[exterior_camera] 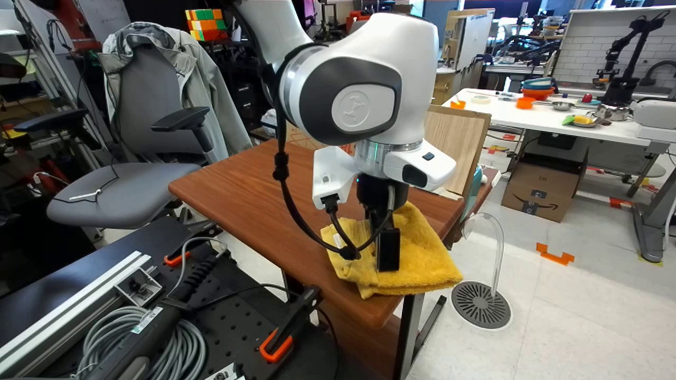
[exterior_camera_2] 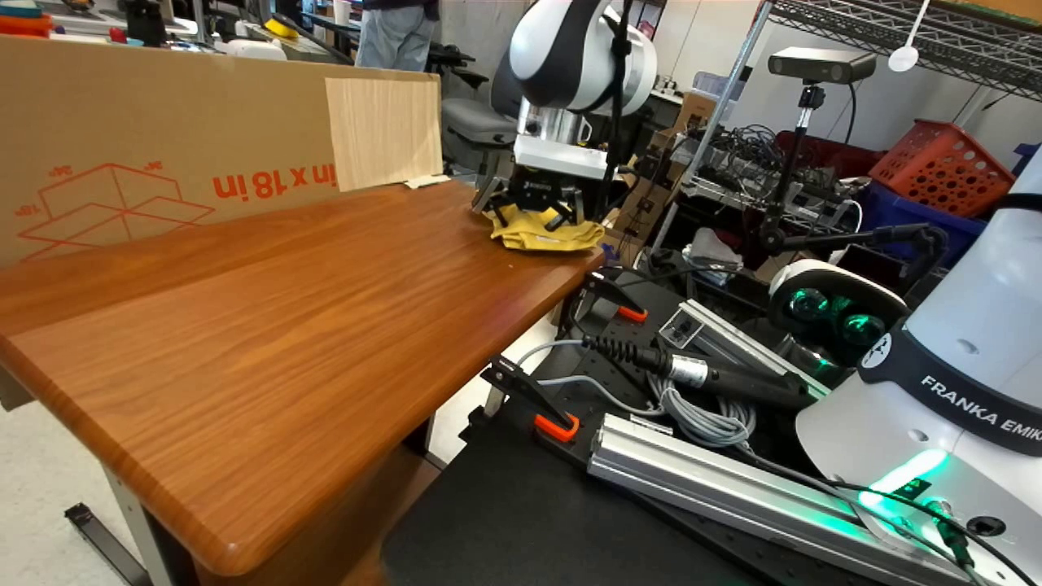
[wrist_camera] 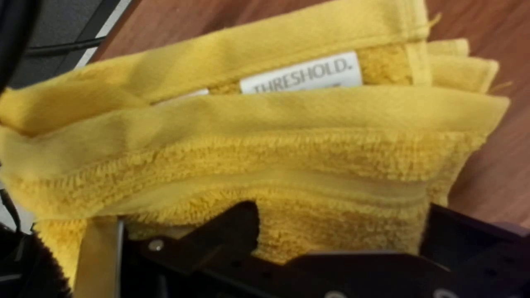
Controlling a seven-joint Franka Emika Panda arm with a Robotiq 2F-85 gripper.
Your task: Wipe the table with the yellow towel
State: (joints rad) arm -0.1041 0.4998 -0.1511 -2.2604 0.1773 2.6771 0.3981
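The yellow towel is lying folded in thick layers near one end of the brown surface, and in an exterior view a corner is apparently poking past the edge. The tool is pointing down onto it, its fingers standing well apart with cloth showing in the gap; they're seemingly touching the towel without clamping any fold that I'm making out. My guess: it's being placed to gather or press the stack, as a folded pad would be giving a wipe more body than one layer. A white label is peeking out between the plies (it's reading THRESHOLD). Cardboard is standing along a long side of the surface, perhaps serving as a screen. Having the towel at an end would be suiting one long sweep toward the other.
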